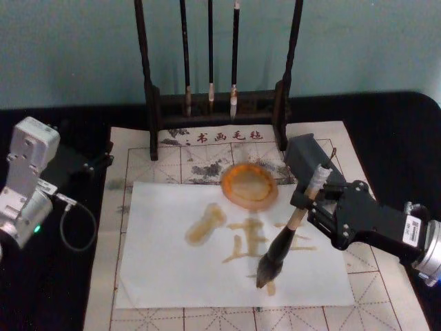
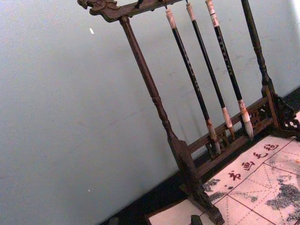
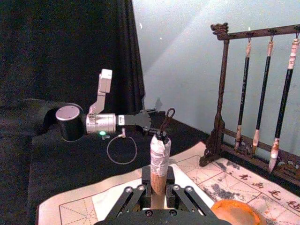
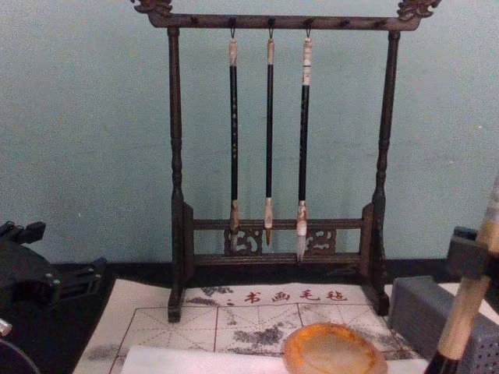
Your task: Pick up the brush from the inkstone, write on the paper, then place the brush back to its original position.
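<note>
My right gripper (image 1: 304, 207) is shut on the brush (image 1: 284, 243), holding its tan handle near its taped upper end. The brush leans, whitish end up and bristles down over the paper (image 1: 172, 276). Its tip sits at a brown stroke near the sheet's lower middle. Several brown strokes mark the paper. The orange inkstone (image 1: 249, 185) lies just beyond the sheet, with brownish liquid in it. In the right wrist view the fingers (image 3: 129, 199) clamp the taped handle (image 3: 159, 157), with the inkstone (image 3: 236, 214) beside it. The chest view shows the handle (image 4: 468, 308) at the right edge. My left gripper (image 1: 95, 164) is parked far left.
A dark wooden rack (image 1: 217, 103) with three thin hanging brushes stands behind the inkstone. A grey block (image 1: 309, 157) sits right of the inkstone, close to my right gripper. A beige gridded mat (image 1: 138, 155) lies under the paper on a black table. A cable loop (image 1: 76, 227) lies left.
</note>
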### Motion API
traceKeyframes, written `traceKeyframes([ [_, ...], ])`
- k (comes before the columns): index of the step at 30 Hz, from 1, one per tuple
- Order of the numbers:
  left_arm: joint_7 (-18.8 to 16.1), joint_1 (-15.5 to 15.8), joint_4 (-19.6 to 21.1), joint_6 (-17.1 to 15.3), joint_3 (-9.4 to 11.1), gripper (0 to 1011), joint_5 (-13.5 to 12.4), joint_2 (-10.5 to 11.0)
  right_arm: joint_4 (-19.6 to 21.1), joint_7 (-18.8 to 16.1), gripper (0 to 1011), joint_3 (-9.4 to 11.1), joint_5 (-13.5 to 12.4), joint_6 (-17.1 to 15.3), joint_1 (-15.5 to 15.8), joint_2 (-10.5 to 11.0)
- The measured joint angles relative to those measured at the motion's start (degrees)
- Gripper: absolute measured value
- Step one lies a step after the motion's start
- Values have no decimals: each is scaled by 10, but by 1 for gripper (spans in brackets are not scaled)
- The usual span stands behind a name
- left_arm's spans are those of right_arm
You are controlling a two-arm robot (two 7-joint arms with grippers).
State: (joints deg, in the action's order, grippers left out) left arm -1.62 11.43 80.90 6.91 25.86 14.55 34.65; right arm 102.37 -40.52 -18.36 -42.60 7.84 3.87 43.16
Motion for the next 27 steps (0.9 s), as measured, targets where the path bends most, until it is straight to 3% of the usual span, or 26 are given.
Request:
traceKeyframes([
  [27,0,0,0,0,0,1001,0,0,12,-14,187,-1,-3,1,13,14],
])
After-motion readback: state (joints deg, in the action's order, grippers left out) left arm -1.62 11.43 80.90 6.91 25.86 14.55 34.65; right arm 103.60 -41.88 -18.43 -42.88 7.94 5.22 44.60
